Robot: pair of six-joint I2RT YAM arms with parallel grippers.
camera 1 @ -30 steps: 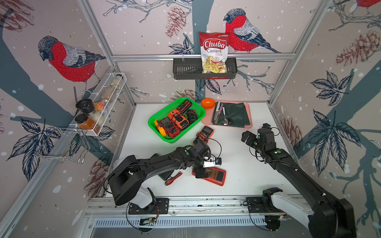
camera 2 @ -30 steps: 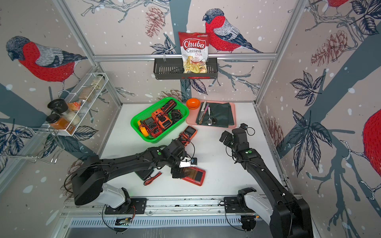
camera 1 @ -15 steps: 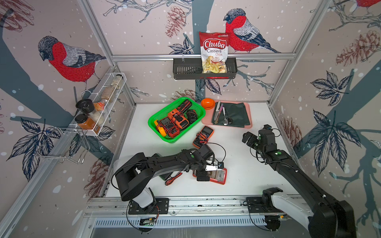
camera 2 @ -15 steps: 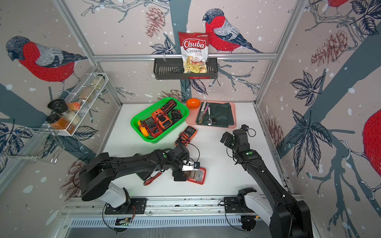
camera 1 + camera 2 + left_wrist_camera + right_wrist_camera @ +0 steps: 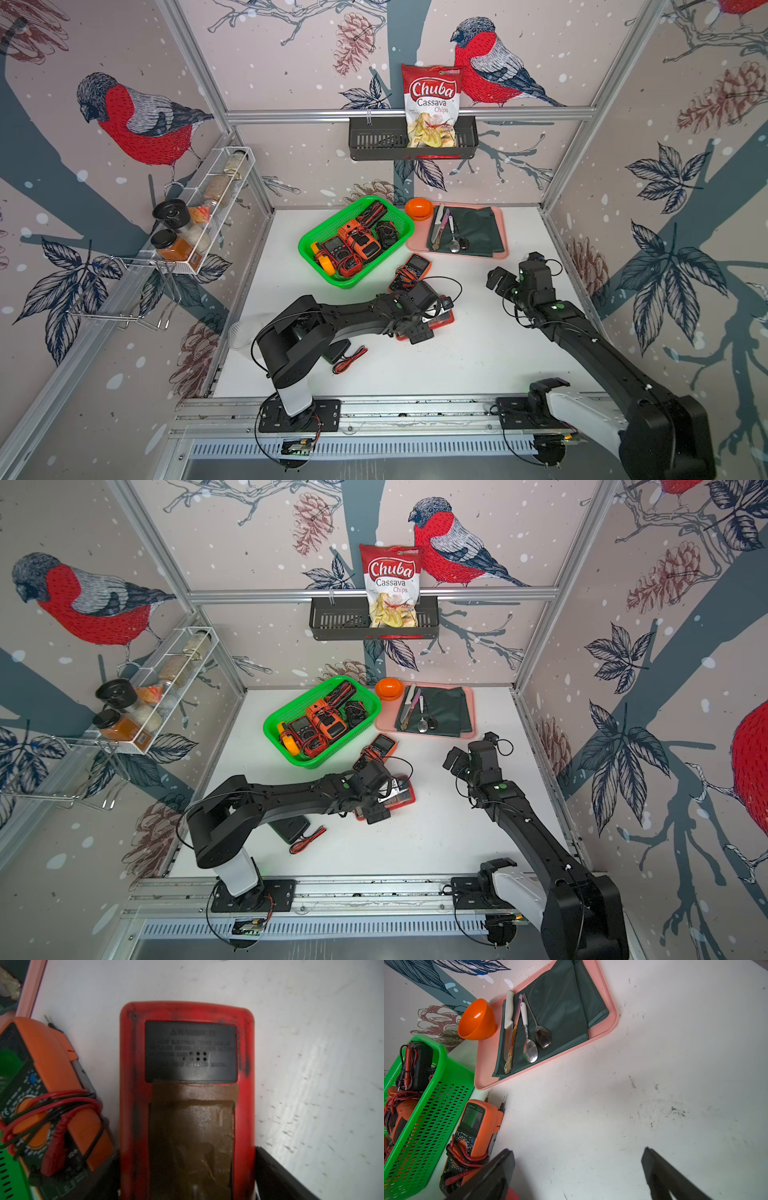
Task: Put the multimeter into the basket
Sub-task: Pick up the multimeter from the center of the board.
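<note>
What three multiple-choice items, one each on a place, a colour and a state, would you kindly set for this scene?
1. Where does the red rectangular multimeter lie?
A. in the black slotted wall shelf
B. on the white table, beneath the left end effector
C. in the white wire rack

2. What colour is the small round plastic bowl at the flat pink tray's corner?
A. orange
B. blue
C. white

3. How is the right end effector?
A. shut on a spoon
B. open and empty
C. shut on a jar

Key: 1 B, the left wrist view shows it back-up on the table; 2 A, both top views show it orange; 3 B, its fingers stand apart with nothing between them.
</note>
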